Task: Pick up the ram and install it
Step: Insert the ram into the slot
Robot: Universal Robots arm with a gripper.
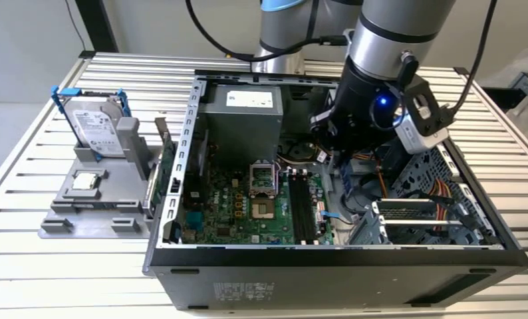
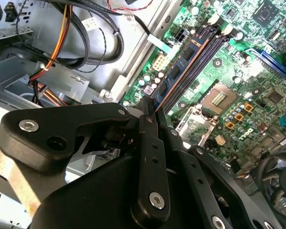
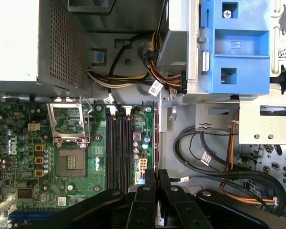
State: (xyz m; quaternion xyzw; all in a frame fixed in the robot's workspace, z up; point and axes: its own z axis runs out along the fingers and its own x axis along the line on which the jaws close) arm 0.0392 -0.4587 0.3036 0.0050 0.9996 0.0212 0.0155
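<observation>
My gripper (image 2: 150, 109) is shut on the ram (image 2: 177, 71), a slim blue stick with dark chips on its face. In the first wrist view the ram (image 3: 156, 138) shows edge-on as a thin line running out from between the fingertips of the gripper (image 3: 156, 174). It hangs over the motherboard's edge, just beside the black memory slots (image 3: 118, 148), not in any of them. In the exterior view the gripper (image 1: 335, 154) is lowered into the open computer case (image 1: 335, 262), a little behind and to the right of the slots (image 1: 301, 206).
The empty processor socket (image 3: 69, 164) lies past the slots. Cable bundles (image 3: 214, 162) and a blue drive bracket (image 3: 236, 47) crowd the other side. Outside the case stand a hard drive in a blue frame (image 1: 97, 126) and a small silver chip (image 1: 86, 180) on a grey fixture.
</observation>
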